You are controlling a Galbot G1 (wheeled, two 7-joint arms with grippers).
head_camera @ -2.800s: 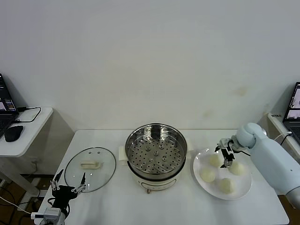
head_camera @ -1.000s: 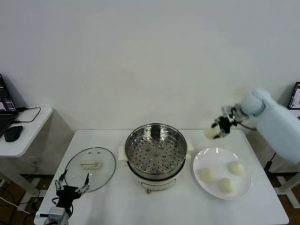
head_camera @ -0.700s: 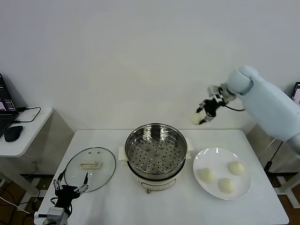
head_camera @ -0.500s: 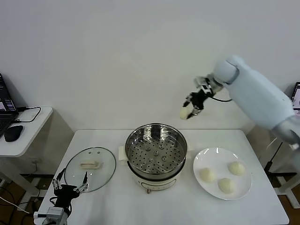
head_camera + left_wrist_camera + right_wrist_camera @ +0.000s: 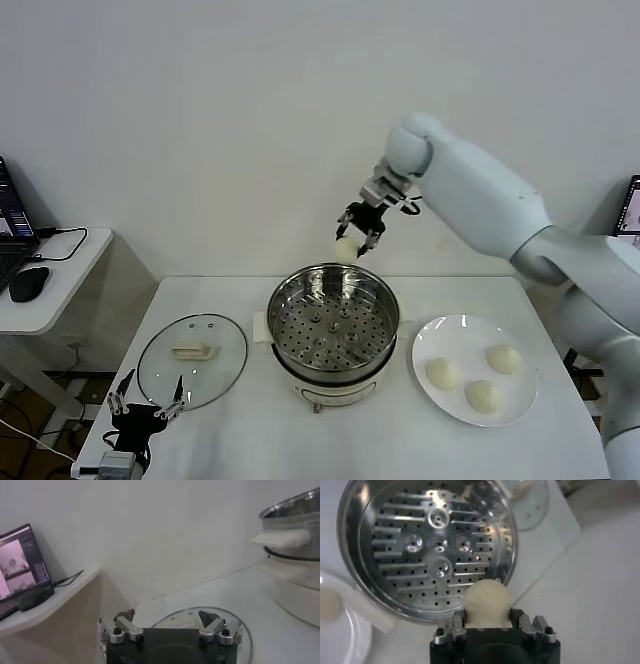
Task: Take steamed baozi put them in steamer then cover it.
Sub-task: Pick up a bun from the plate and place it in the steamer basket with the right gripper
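Baozi, small round smooth cream-white buns, are split between two places: one baozi (image 5: 345, 249) is pinched between the fingers of the right gripper (image 5: 358, 236), held in the air just above the far rim of the round shiny stainless-steel steamer basket (image 5: 285, 298), while three more buns (image 5: 484, 396) lie on the flat white round plate (image 5: 522, 409) toward the right edge of the tabletop. The right wrist view shows the held bun (image 5: 487, 601) clamped between the two jaws, with the steamer's perforated floor (image 5: 400, 565) bare below and slightly beyond it. The steamer sits at the middle of the white tabletop (image 5: 420, 450) on a cream-white pot base (image 5: 330, 388) with side handles. The round glass lid with a cream handle (image 5: 192, 359) lies flat near the left edge of the tabletop. The left gripper (image 5: 139, 412) hangs low by the near left corner, just off the lid, its jaws spread apart and holding nothing.
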